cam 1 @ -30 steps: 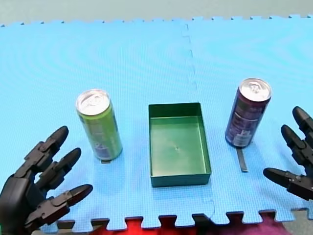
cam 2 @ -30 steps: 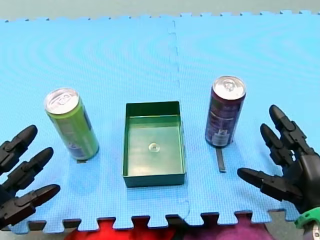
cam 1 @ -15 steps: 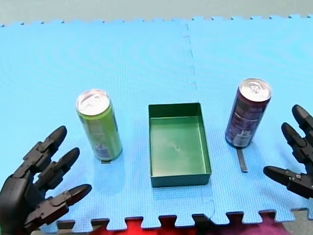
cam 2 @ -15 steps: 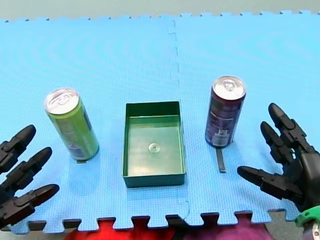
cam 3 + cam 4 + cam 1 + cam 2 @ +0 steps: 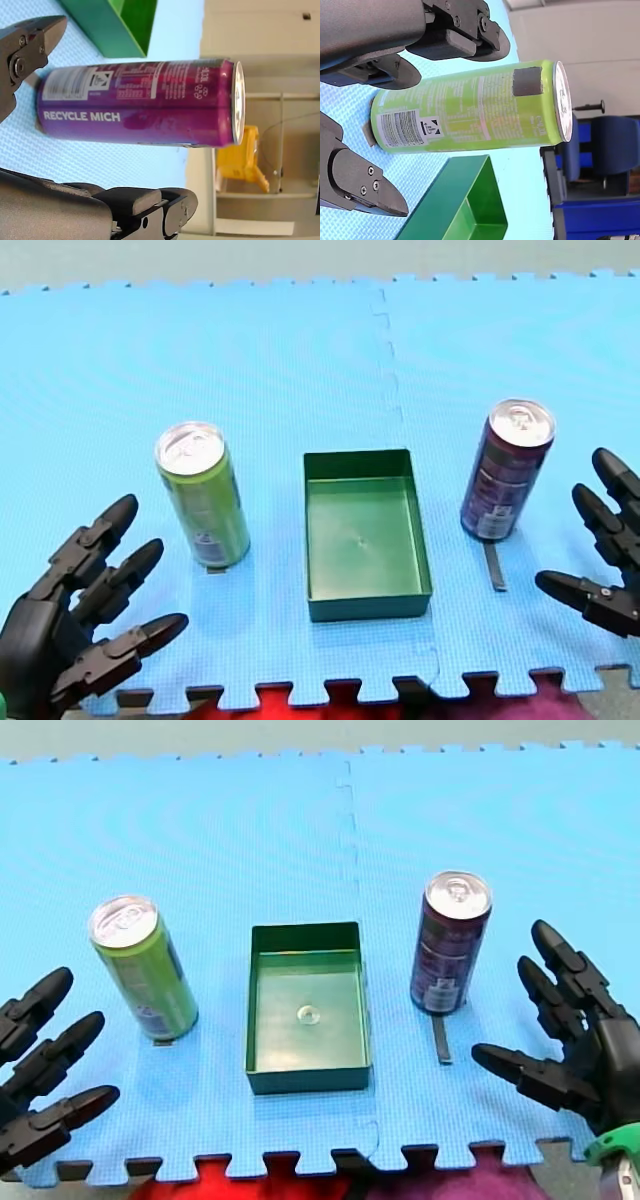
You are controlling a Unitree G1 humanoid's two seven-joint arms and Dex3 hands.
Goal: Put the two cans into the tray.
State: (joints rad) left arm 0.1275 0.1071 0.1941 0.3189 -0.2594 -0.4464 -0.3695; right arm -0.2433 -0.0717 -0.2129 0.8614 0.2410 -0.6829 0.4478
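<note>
A green can [image 5: 205, 500] stands upright on the blue foam mat, left of an open green tray [image 5: 370, 606]. A purple can [image 5: 505, 475] stands upright to the tray's right. My left hand [image 5: 150, 565] hovers at the mat's near left corner, a little short of the green can, holding nothing. My right hand [image 5: 530, 1000] is at the near right, just beside the purple can and not touching it. The first wrist view shows the purple can [image 5: 140, 110] between dark fingers [image 5: 30, 35] with gaps on both sides. The second wrist view shows the green can [image 5: 470, 112] beside the tray [image 5: 465, 210].
The blue foam mat [image 5: 300, 360] stretches far behind the cans. A seam [image 5: 385, 350] runs down its middle. A small grey strip [image 5: 493, 568] lies on the mat in front of the purple can. The mat's toothed near edge [image 5: 330, 690] borders a red and purple surface.
My right hand has crept slightly toward the purple can. The left hand, both cans and the tray have hardly moved.
</note>
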